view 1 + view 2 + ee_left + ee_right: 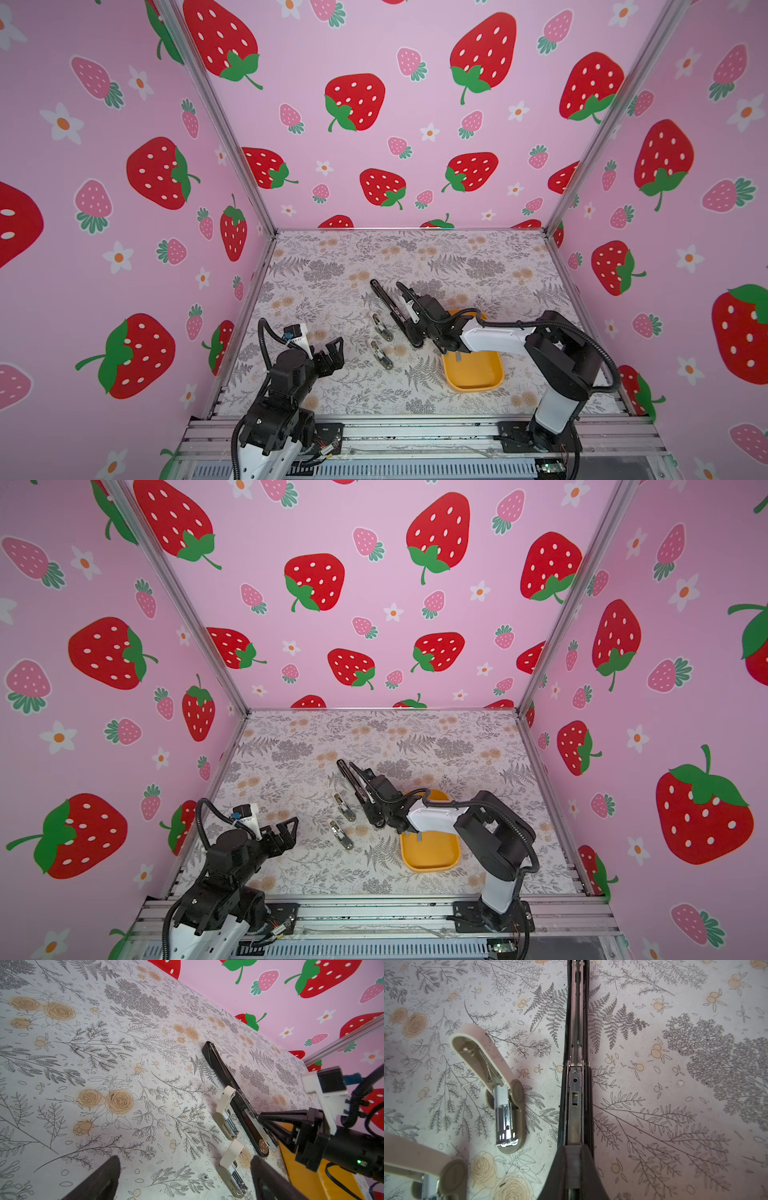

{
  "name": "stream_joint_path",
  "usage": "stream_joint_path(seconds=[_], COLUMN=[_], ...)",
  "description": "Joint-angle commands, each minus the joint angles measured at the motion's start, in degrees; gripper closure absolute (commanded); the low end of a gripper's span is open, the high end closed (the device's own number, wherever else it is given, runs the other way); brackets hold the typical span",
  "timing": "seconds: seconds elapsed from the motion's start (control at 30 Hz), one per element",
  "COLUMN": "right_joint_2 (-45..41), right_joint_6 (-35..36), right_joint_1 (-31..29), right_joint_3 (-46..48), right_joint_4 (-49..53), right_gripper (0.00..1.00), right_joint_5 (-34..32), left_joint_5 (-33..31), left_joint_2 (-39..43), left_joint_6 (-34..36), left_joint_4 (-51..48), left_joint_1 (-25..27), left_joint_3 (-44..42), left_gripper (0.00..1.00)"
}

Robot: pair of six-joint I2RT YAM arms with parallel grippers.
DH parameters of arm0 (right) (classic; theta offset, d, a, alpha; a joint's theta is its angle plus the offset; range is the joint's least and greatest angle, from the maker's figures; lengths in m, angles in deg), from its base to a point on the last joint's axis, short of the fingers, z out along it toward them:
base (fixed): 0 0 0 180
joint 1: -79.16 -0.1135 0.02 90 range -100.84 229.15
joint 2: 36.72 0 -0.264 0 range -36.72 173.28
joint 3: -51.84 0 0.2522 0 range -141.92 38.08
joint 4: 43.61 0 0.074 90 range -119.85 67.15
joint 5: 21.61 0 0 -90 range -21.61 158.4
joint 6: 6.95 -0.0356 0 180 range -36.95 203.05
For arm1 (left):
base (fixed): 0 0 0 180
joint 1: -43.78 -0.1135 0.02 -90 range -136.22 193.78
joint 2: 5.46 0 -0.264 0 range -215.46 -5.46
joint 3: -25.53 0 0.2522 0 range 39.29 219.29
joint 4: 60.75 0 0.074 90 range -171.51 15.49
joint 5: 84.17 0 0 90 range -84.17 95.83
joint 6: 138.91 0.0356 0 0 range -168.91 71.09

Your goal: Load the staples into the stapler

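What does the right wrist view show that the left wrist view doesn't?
Only right wrist: a look straight down into the stapler's open metal channel, with its spring rod. Only left wrist: the yellow tray, the strawberry wall and the open left gripper. Both: the stapler, two small beige staplers, and the shut right gripper at the stapler.

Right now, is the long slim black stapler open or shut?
Open. The long slim black stapler lies swung out flat, its bare metal channel and spring rod facing up in the right wrist view.
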State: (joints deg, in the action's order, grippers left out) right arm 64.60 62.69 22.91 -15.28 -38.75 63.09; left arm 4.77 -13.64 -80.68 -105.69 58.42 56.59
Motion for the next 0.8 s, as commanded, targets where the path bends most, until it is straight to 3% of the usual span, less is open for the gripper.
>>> stream_joint_path(seconds=[0.0,0.37,0.57,0.77], right_joint_2=[-1.40,-1.33,-1.25,-2.27], right_joint_6=[-1.07,-2.40,-2.28,-2.01], right_joint_1=[-0.09,-0.77,-1.18,-1.33], right_joint_3=[0.37,2.56,2.13,1.77], right_joint_4=[4.19,5.11,5.04,5.73], right_gripper=[1.00,0.99,0.84,0.75], right_joint_5=[0.99,1.17,1.09,0.31], left_joint_5=[-0.87,-0.79,-0.79,-0.79], left_joint_2=[0.44,0.48,0.54,0.57], left_joint_6=[-0.47,-0.57,-0.56,-0.60], left_joint_4=[-0.79,-0.81,-0.85,-0.90], left_joint_1=[0.14,0.20,0.21,0.21], left_joint_3=[-0.54,-0.60,-0.60,-0.60], left_gripper=[0.01,0.01,0.01,0.01])
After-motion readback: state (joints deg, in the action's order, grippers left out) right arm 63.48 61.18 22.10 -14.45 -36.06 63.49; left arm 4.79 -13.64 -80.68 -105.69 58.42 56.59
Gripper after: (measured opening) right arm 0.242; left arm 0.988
